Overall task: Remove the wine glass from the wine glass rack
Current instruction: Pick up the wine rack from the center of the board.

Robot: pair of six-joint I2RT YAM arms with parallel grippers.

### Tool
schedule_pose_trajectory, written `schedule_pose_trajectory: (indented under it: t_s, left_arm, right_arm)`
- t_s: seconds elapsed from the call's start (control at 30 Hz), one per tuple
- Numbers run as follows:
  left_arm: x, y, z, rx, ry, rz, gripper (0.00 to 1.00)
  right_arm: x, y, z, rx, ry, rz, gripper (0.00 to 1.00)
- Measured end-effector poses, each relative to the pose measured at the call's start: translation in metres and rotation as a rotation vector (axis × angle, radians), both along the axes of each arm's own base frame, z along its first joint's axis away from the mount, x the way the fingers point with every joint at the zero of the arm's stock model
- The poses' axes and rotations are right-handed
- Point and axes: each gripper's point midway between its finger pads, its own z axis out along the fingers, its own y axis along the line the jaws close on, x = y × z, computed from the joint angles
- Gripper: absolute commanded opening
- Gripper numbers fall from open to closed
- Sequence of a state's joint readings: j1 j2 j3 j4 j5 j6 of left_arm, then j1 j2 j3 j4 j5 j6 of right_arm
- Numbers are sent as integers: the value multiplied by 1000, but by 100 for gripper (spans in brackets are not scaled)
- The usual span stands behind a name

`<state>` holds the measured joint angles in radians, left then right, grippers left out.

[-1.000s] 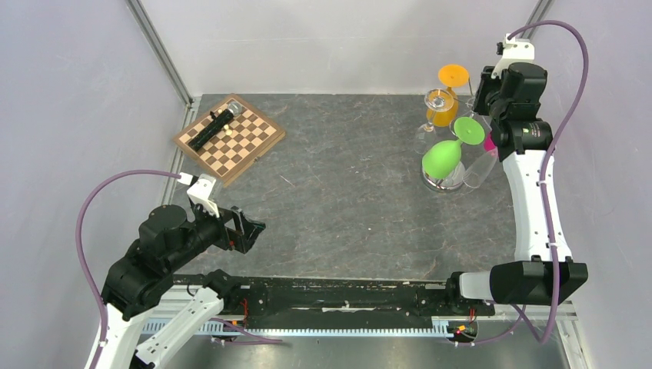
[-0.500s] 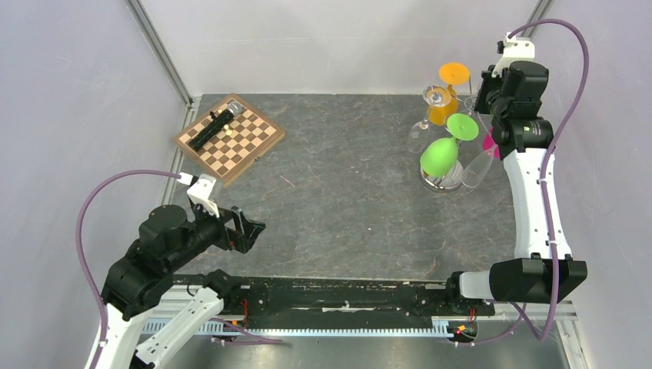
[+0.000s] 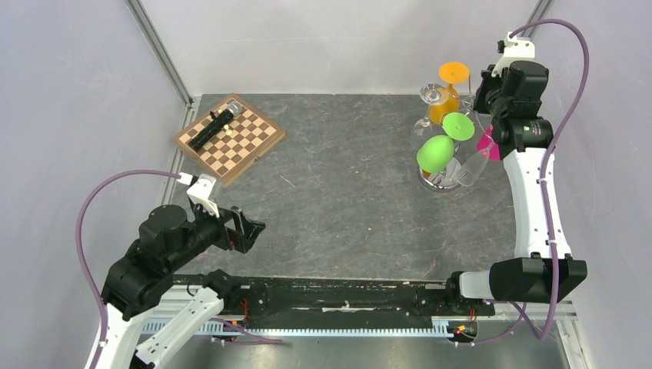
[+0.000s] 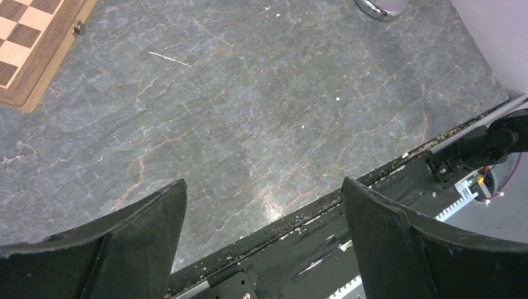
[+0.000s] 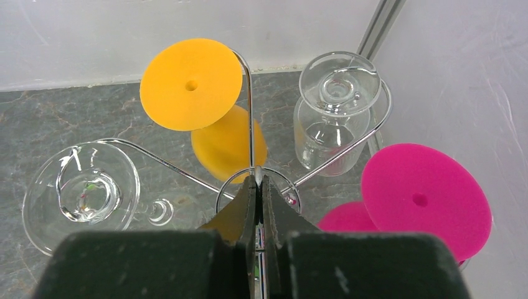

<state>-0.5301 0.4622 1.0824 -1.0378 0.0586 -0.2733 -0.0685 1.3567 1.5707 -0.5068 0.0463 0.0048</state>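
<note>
Chrome wine glass rack | right claw pinched shut at its hub, stretched far forward | left claw wide, tucked low

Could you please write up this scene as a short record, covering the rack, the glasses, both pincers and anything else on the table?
rack: chrome, rear right of the table
glasses on rack: orange glass, pink glass, green glass, clear glasses
right pincer: shut, tips at the rack's centre
left pincer: open, empty, above the near left of the table
chessboard: rear left, black object lying on it
</note>
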Motion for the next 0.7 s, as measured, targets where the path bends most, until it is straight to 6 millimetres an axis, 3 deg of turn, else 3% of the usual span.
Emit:
schedule_pose_trajectory:
  t_s: [0.7]
  left_arm:
    - [0,0,0,1,-1,3,100]
  right_arm:
    - [-2,17,5,95,18,60,0]
